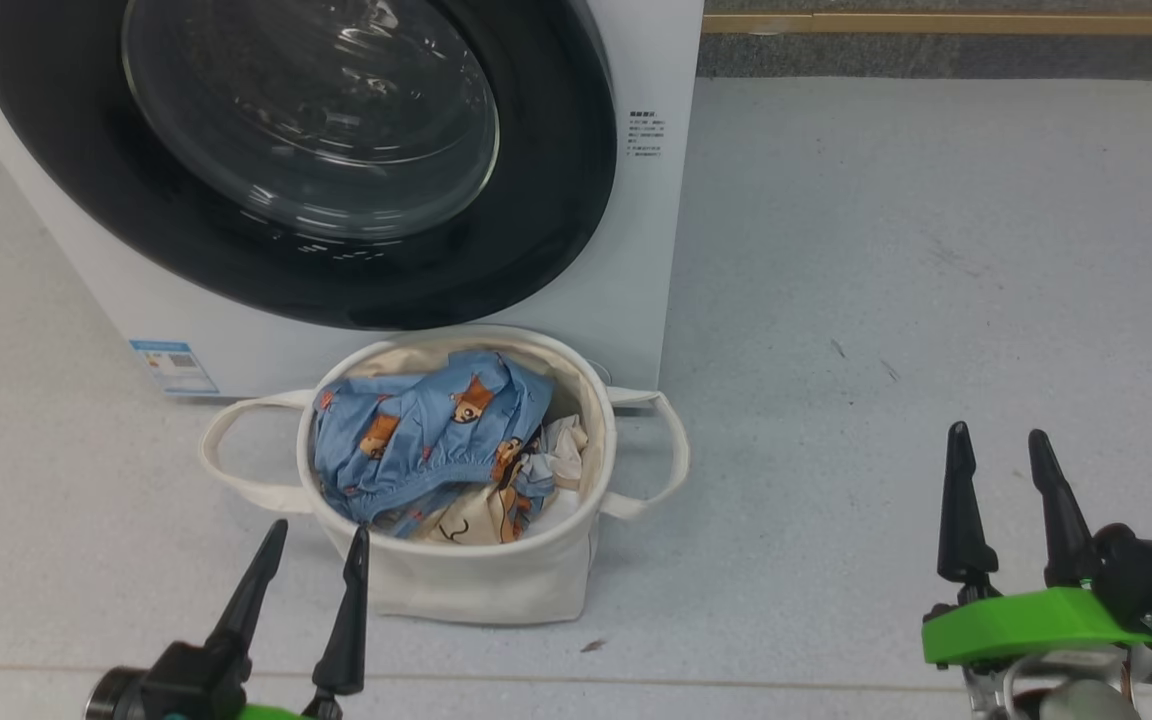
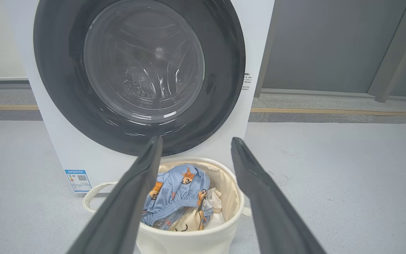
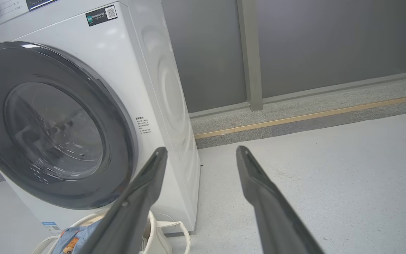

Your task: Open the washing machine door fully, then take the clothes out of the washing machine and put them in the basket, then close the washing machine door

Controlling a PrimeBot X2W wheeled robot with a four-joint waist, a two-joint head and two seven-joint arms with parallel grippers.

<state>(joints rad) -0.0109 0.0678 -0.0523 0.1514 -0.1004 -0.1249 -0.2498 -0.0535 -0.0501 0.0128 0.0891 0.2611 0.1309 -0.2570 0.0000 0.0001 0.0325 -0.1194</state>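
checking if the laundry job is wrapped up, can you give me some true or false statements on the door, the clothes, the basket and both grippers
1. The washing machine door is shut against the washing machine. True.
2. The bear-print clothes lie on the floor beside the basket. False: they lie inside the basket.
3. The left gripper grips a basket handle. False: it is open and empty, in front of the basket.
4. The right gripper is open and empty, off to the basket's right above the floor. True.
5. The basket stands right in front of the washing machine, below the door. True.
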